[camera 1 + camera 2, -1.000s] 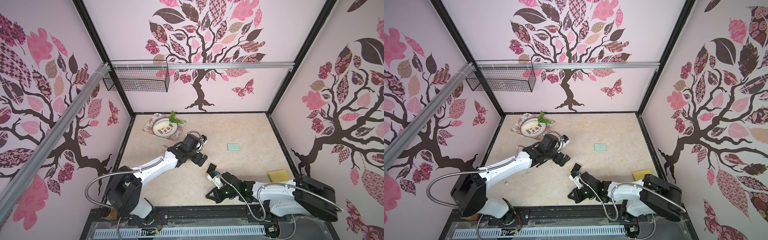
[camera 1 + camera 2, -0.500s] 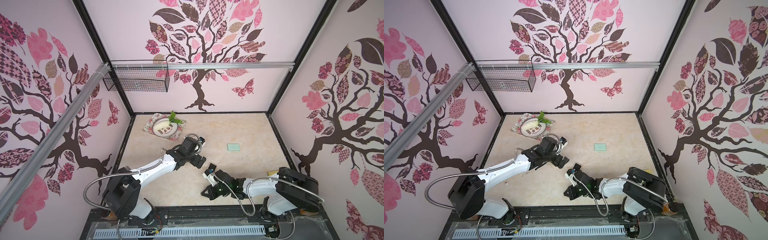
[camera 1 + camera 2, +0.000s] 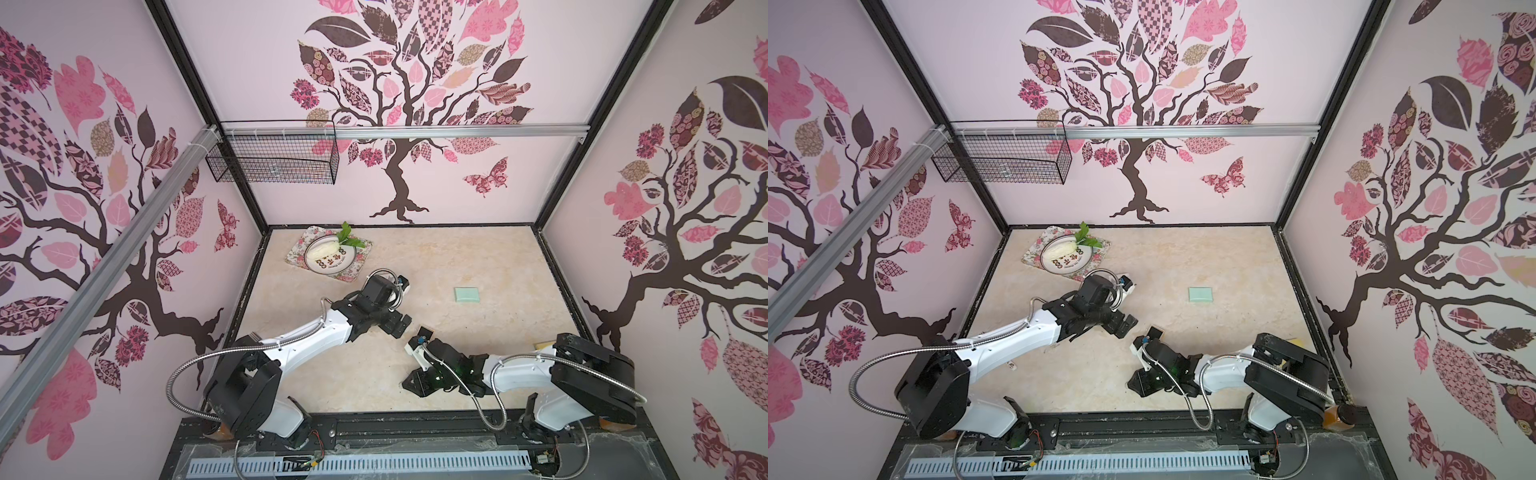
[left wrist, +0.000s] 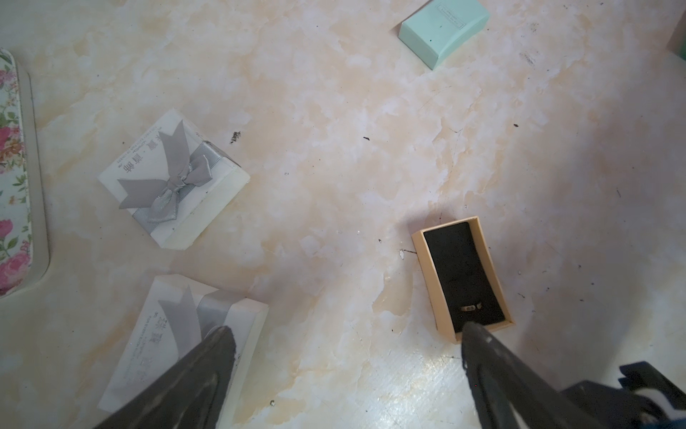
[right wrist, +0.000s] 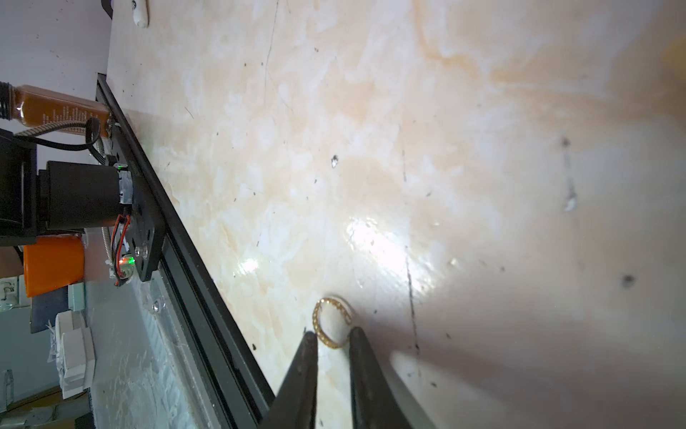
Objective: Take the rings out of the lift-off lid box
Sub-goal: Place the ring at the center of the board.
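Observation:
The lift-off lid box [image 4: 464, 275] is a small tan box with a black foam lining, standing open on the table; it also shows in both top views [image 3: 424, 333] [image 3: 1155, 332]. One of the rings [image 4: 470, 306] lies on the foam near my left gripper's fingertip. My left gripper [image 4: 347, 332] hovers wide open just beside the box, holding nothing. A thin gold-coloured beaded ring [image 5: 331, 321] lies flat on the table near the front edge. My right gripper [image 5: 333, 332] is low over it, jaws slightly parted, with the ring's near arc between the tips.
Two white boxes with grey ribbon bows [image 4: 172, 178] [image 4: 185, 341] lie left of the open box. A mint-green box [image 3: 466, 295] sits mid-table. A plate on a floral tray [image 3: 328, 255] stands at the back left. A yellow sponge [image 3: 542, 345] lies right. The black front rail [image 5: 193, 267] runs close to the right gripper.
My right arm has shifted slightly near the table's front, and its jaws have parted a little around the ring. The left arm has shifted slightly, still open.

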